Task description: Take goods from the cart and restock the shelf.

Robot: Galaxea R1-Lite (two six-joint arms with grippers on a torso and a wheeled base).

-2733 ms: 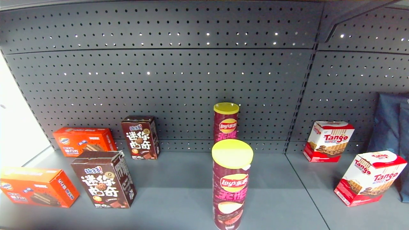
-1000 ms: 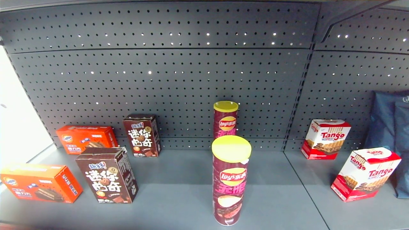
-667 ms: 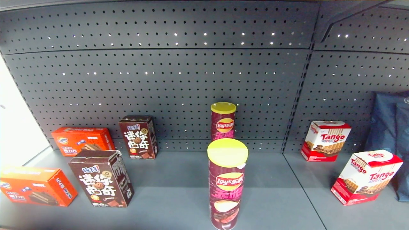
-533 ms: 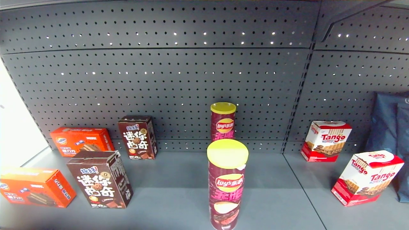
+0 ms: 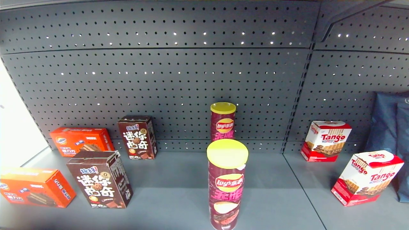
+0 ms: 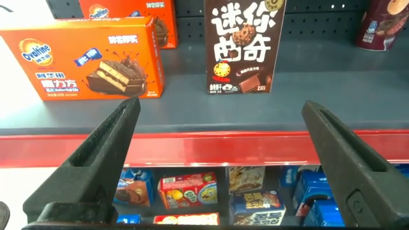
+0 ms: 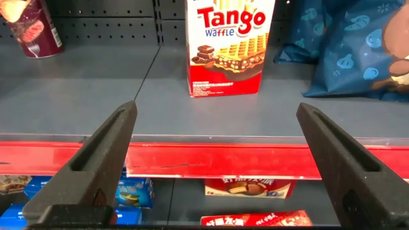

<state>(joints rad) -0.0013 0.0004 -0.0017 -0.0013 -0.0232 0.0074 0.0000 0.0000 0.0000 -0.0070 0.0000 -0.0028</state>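
Observation:
The grey shelf board (image 5: 179, 172) carries two maroon chip cans with yellow lids, one in front (image 5: 227, 182) and one at the back (image 5: 223, 121). Left of them stand two brown cookie boxes (image 5: 100, 179) (image 5: 137, 137) and two orange cake boxes (image 5: 35, 187) (image 5: 81, 140). Two white-and-red wafer boxes (image 5: 367, 177) (image 5: 327, 140) sit to the right. My left gripper (image 6: 220, 107) is open and empty in front of the shelf edge, facing a brown cookie box (image 6: 246, 45) and an orange cake box (image 6: 96, 61). My right gripper (image 7: 217, 110) is open and empty, facing a wafer box (image 7: 227, 45).
Blue bags (image 5: 389, 121) lean at the shelf's far right, also beside the wafer box (image 7: 348, 45). A red price strip (image 6: 211, 147) runs along the shelf's front edge, with more goods (image 6: 192, 191) on the shelf below. A perforated back panel (image 5: 159, 80) closes the rear.
The head view has shifted slightly back and forth as the camera moved. The goods on the shelf have kept their places.

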